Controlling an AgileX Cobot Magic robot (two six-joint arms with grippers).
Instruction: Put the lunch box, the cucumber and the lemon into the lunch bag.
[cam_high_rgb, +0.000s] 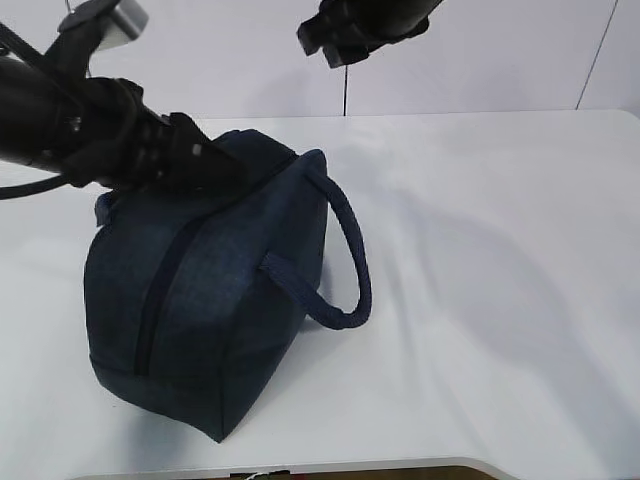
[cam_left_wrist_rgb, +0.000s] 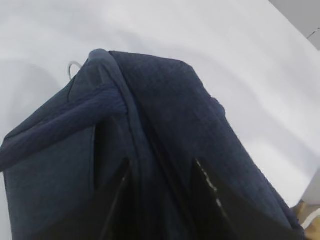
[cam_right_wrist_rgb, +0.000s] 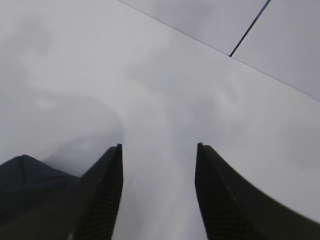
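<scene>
The dark navy lunch bag (cam_high_rgb: 200, 300) stands on the white table (cam_high_rgb: 480, 300), its zipper line (cam_high_rgb: 160, 290) running down the near face. One looped handle (cam_high_rgb: 350, 260) hangs off its right side. My left gripper (cam_high_rgb: 225, 170) is at the bag's top ridge. In the left wrist view its jaws (cam_left_wrist_rgb: 161, 162) stand apart, open, over the bag's top seam (cam_left_wrist_rgb: 145, 150), gripping nothing. A metal ring pull (cam_left_wrist_rgb: 74, 67) shows at the bag's far end. My right gripper (cam_high_rgb: 335, 45) hangs high at the back, open (cam_right_wrist_rgb: 159, 147) over bare table. The lunch box, cucumber and lemon are out of view.
The table's front edge (cam_high_rgb: 400, 468) runs close below the bag. A white wall with a dark vertical seam (cam_high_rgb: 345, 95) stands behind the table. The left arm (cam_high_rgb: 60, 120) reaches in from the upper left.
</scene>
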